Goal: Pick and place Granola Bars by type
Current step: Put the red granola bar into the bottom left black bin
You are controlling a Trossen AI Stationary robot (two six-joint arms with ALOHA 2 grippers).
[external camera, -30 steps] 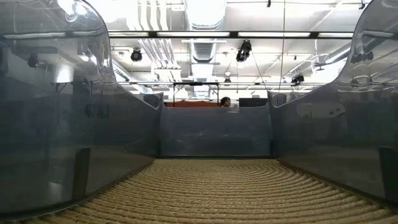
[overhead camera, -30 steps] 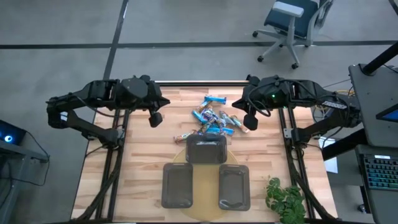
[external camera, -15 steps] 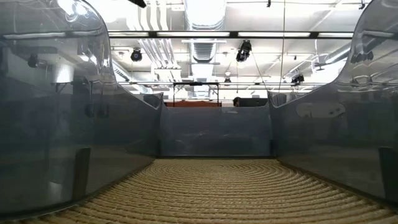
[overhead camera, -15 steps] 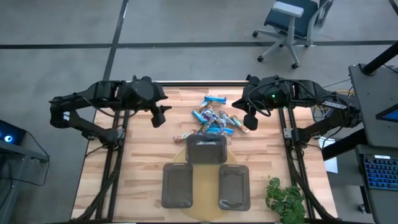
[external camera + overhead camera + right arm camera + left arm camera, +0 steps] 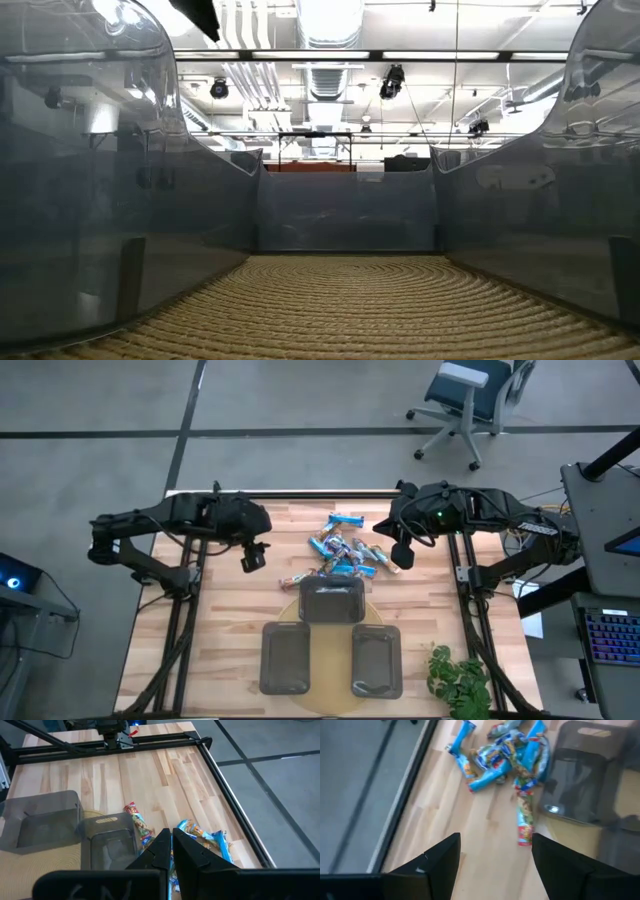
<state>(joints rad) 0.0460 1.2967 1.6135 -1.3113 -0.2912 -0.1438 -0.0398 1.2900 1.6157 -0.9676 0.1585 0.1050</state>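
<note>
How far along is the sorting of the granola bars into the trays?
Done: nothing; all three trays look empty. In hand: nothing; the left gripper hangs open beside the granola bars, the right gripper shut, empty. Left: every bar, piled on the table.

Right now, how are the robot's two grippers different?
The left gripper is open, with bare table between its fingers; the right gripper is shut tight. The left gripper hangs beside the pile of granola bars, while the right gripper sits at the pile's other edge. Both are dark and hold nothing.
</note>
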